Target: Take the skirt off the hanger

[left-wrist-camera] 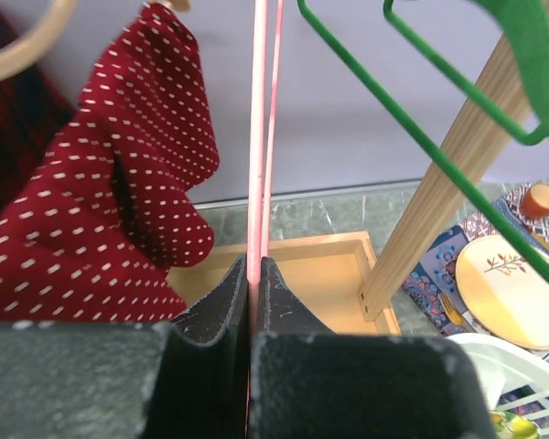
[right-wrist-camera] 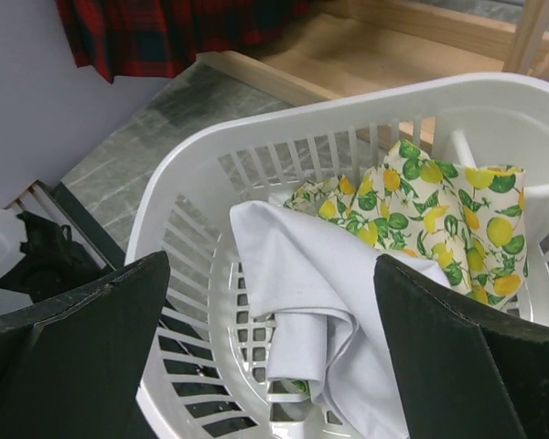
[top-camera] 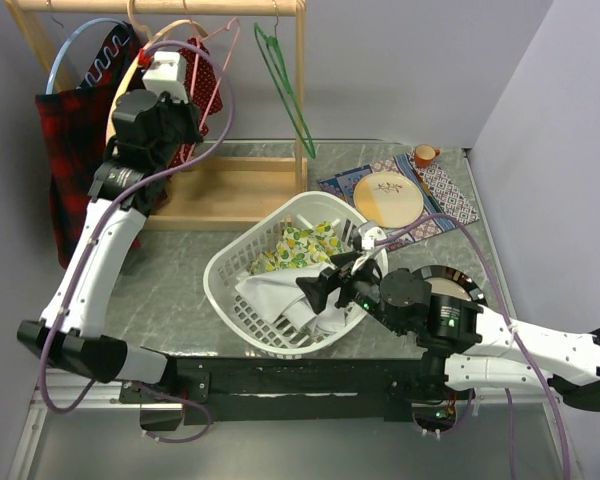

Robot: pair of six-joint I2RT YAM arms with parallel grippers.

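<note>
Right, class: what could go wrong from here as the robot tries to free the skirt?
The left pincer is shut on the pink hanger, not the red dotted skirt, so pulling may drag the hanger along. The green hanger hangs close by and could snag. The right pincer sits open over the basket, probably too far to steady anything.

White-shelled arms (top-camera: 100, 260) with black joints, looping mauve cables (top-camera: 228, 100), and matte-black pincer fingers (left-wrist-camera: 210, 315).
</note>
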